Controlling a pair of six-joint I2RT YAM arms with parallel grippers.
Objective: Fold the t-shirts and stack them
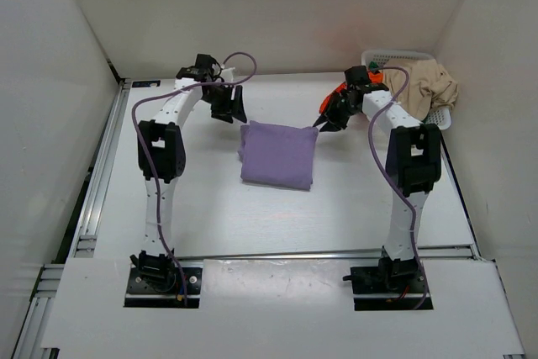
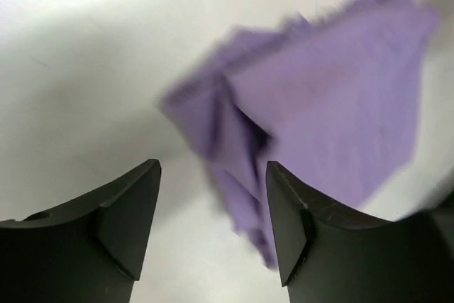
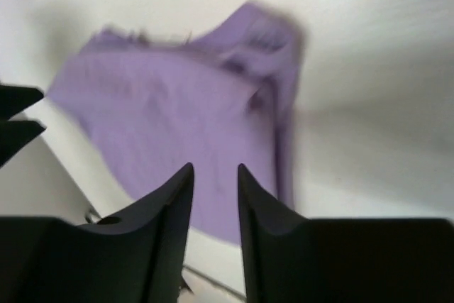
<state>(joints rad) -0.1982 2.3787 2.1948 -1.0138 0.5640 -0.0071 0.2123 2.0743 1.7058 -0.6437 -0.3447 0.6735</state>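
A folded lavender purple t-shirt lies flat in the middle of the table, also seen blurred in the left wrist view and the right wrist view. My left gripper hovers open just off its far left corner, nothing between the jaws. My right gripper is open off the far right corner, with a narrower gap and nothing held. A beige tan t-shirt is heaped over the basket, with a bit of orange-red cloth showing behind the right wrist.
A white mesh basket stands at the back right corner against the wall. White enclosure walls ring the table. A metal rail runs along the left side. The arm bases sit at the near edge.
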